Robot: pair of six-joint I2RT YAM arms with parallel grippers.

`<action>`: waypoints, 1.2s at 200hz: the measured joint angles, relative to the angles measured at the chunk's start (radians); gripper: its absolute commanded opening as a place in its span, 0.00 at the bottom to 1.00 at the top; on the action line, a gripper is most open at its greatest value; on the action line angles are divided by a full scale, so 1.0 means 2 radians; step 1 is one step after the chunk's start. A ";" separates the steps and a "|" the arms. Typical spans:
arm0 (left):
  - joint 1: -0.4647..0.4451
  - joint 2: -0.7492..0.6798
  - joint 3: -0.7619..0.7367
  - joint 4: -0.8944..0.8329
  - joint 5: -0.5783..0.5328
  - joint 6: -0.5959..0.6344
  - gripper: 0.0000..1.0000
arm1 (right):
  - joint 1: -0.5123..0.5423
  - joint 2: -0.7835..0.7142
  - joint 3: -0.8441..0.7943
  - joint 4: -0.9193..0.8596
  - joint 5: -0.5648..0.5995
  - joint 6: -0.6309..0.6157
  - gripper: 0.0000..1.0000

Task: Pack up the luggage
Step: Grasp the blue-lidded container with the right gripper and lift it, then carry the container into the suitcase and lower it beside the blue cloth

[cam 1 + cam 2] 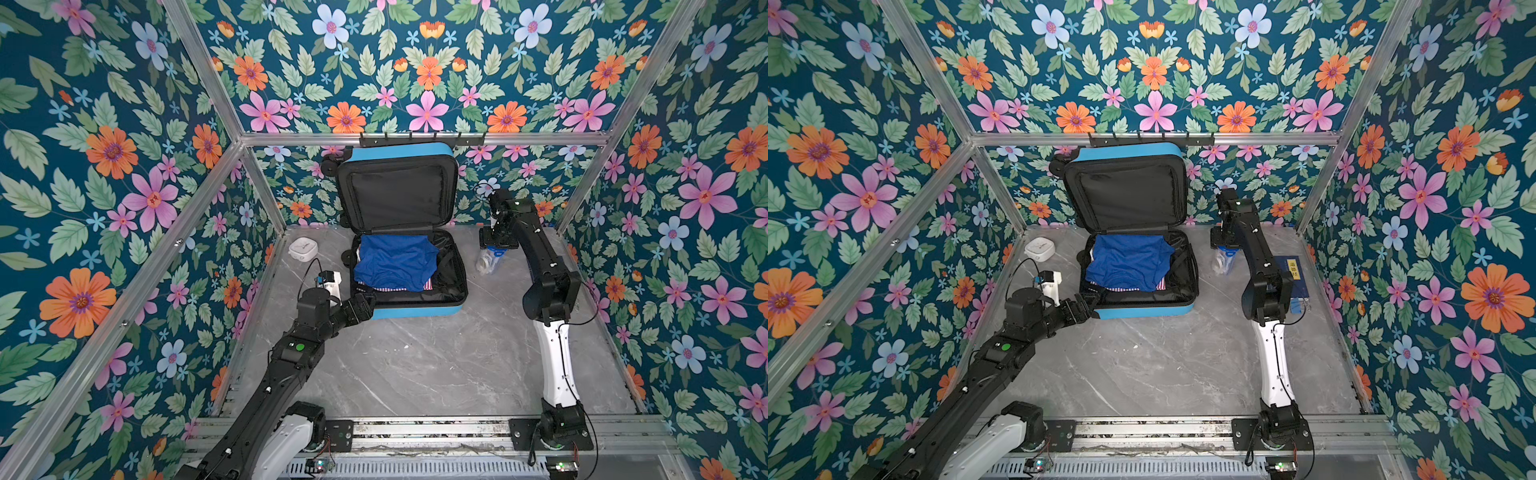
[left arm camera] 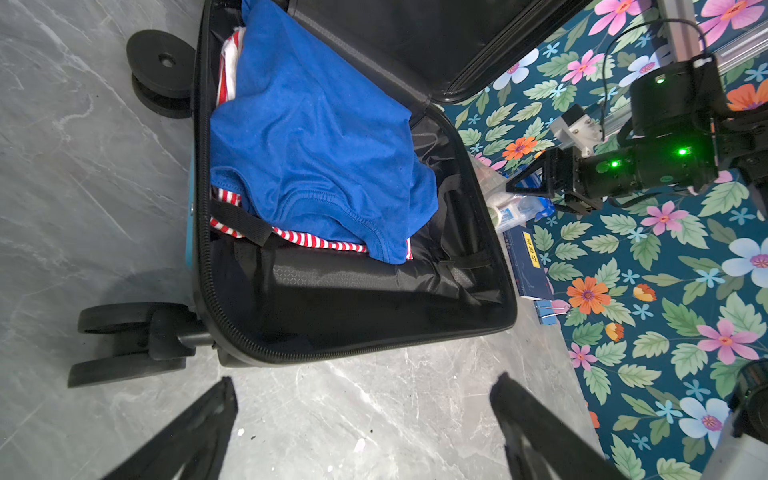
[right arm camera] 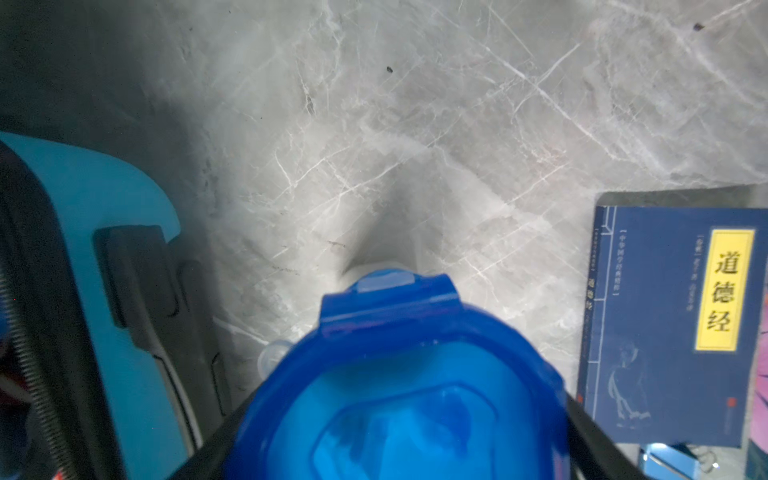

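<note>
Luggage (image 1: 415, 311) at back centre of surface (image 1: 415, 365), open, lid standing upright at the back, blue shirt (image 1: 395, 262) inside. Right fingers (image 3: 208, 453) astride blue-lidded container (image 3: 399, 374) just right of it; clamped or not, cannot tell. Left fingers (image 2: 199, 432) spread wide, empty, near front left corner. Close squarely on the blue lid, lift straight, clear the rim, set down on bare lining beside the shirt. Wheels toward left, handle end toward right; long axis likely left to right.

Bright, even light — nearest wrist close-up blurred.
</note>
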 measured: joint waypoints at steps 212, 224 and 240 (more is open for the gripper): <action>0.033 0.126 0.073 0.019 -0.042 0.012 1.00 | 0.139 -0.388 -0.459 0.237 -0.147 0.193 0.59; 0.040 0.124 0.076 0.019 -0.043 0.012 1.00 | 0.153 -0.382 -0.481 0.276 -0.160 0.225 0.59; 0.044 0.117 0.081 0.015 -0.043 0.016 1.00 | 0.167 -0.365 -0.489 0.323 -0.166 0.265 0.59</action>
